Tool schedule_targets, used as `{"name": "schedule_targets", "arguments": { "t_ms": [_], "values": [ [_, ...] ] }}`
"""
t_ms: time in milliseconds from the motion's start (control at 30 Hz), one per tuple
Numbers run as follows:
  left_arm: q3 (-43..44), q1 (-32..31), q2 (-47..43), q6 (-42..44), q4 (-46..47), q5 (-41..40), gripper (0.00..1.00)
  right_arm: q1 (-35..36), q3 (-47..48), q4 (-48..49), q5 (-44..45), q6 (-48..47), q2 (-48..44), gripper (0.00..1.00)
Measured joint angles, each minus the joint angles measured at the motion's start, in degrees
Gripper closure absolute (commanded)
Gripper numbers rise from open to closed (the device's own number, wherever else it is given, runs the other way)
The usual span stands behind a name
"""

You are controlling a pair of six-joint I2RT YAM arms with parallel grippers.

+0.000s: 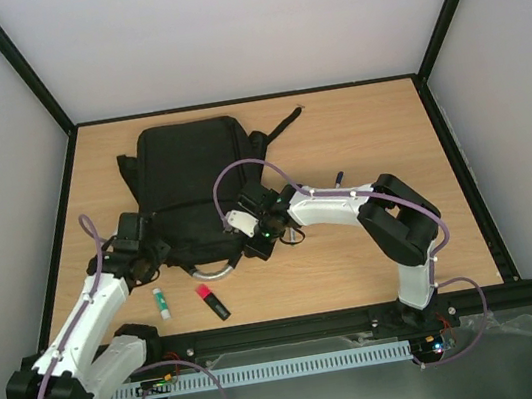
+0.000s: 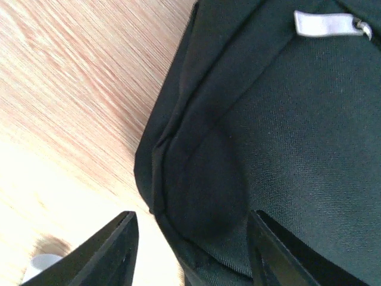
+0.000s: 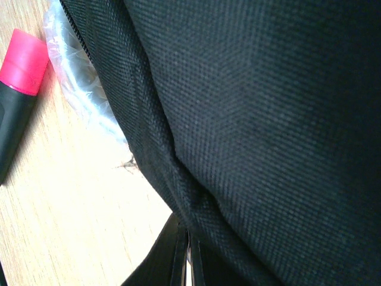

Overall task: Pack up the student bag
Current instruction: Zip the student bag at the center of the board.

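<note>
In the left wrist view we see the left gripper (image 2: 190,220) with its two dark fingers (image 2: 116,250) standing apart at the bottom of the frame. A rounded corner of the student bag (image 1: 191,176) lies between them, and we cannot tell whether either finger presses the fabric. A pale grey zip tab (image 2: 324,24) sits on the bag at the upper right of that frame, and we make out no writing on it.

The right gripper (image 3: 186,244) has its fingers together at the bottom of its own view, right at the bag's edge. We cannot tell whether any fabric is caught between them.

From above, the black bag lies flat on the wooden table (image 1: 357,134), left of centre in the frame, with a strap (image 1: 280,126) trailing toward the upper right. Its grey curved handle (image 1: 211,270) pokes out at the lower edge, between the two grippers.

Below the handle lie a black highlighter (image 1: 211,301) with a pink cap and, left of it, a white glue stick (image 1: 162,302) with a green end. Its label is too small to read.
</note>
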Motion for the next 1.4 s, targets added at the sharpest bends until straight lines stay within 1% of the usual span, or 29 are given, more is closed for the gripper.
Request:
{"name": "schedule_targets", "arguments": {
  "t_ms": [67, 133, 167, 200, 400, 633, 933, 1133, 1400],
  "values": [
    [0.0, 0.35, 1.57, 0.79, 1.11, 1.05, 0.65, -0.07, 0.0, -0.02, 0.02, -0.02, 0.0, 0.99],
    [-0.02, 0.59, 2.38, 1.73, 2.25, 2.08, 0.8, -0.24, 0.0, -0.02, 0.0, -0.02, 0.0, 0.99],
    [-0.02, 0.76, 2.45, 2.1, 2.54, 2.45, 0.91, -0.39, 0.0, -0.04, 0.0, -0.02, 0.0, 0.99],
    [-0.02, 0.87, 2.45, 2.16, 2.69, 2.91, 0.97, -0.5, -0.02, -0.07, -0.02, -0.02, 0.0, 0.99],
    [-0.04, 2.73, 2.38, 4.02, 3.74, 4.44, 0.98, -2.1, -0.61, -0.07, -1.27, -0.17, -0.04, 0.99],
    [0.81, 8.98, 1.68, 8.17, 3.69, 9.09, 0.98, -6.64, -2.62, 0.26, -3.39, -1.46, -1.4, 0.99],
    [1.33, 9.92, 1.68, 10.6, 3.67, 9.51, 0.98, -12.33, -3.3, -0.07, -2.25, -4.9, -1.68, 0.99],
    [1.33, 10.14, 1.64, 11.72, 3.72, 9.46, 0.98, -15.41, 0.46, -1.64, 0.09, -7.23, 1.03, 0.99],
    [1.31, 10.23, 1.64, 12.81, 4.09, 9.44, 0.98, -16.59, 7.32, -3.04, 3.21, -9.31, 7.17, 0.99]
  ]
}}
